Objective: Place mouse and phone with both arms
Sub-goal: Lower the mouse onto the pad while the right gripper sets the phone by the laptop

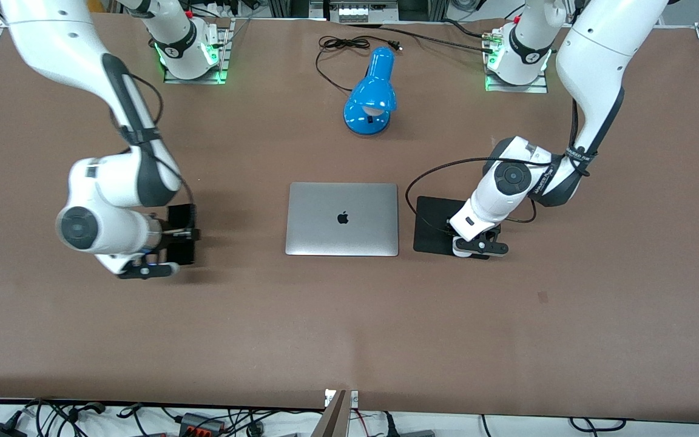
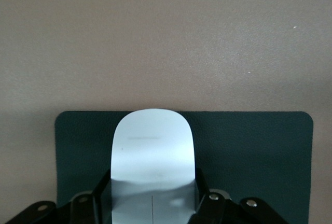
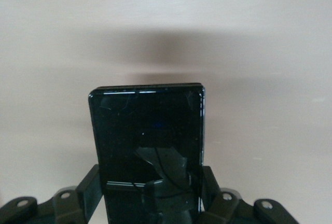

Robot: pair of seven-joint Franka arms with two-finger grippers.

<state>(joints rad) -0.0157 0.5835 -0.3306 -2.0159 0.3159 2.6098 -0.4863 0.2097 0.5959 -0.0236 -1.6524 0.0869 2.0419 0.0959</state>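
My left gripper [image 1: 478, 241] is low over the black mouse pad [image 1: 431, 227], at the left arm's end of the table beside the laptop. In the left wrist view the left gripper [image 2: 153, 185] is shut on the white mouse [image 2: 153, 151], with the pad [image 2: 249, 151] under it. The mouse is partly hidden by the hand in the front view. My right gripper [image 1: 170, 243] is well above the table toward the right arm's end. In the right wrist view the right gripper [image 3: 150, 180] is shut on the black phone [image 3: 148, 130]. The phone [image 1: 182, 215] also shows in the front view.
A closed silver laptop [image 1: 342, 218] lies in the middle of the brown table [image 1: 349, 321]. A blue desk lamp [image 1: 371, 94] with a black cord [image 1: 343, 45] lies farther from the camera than the laptop.
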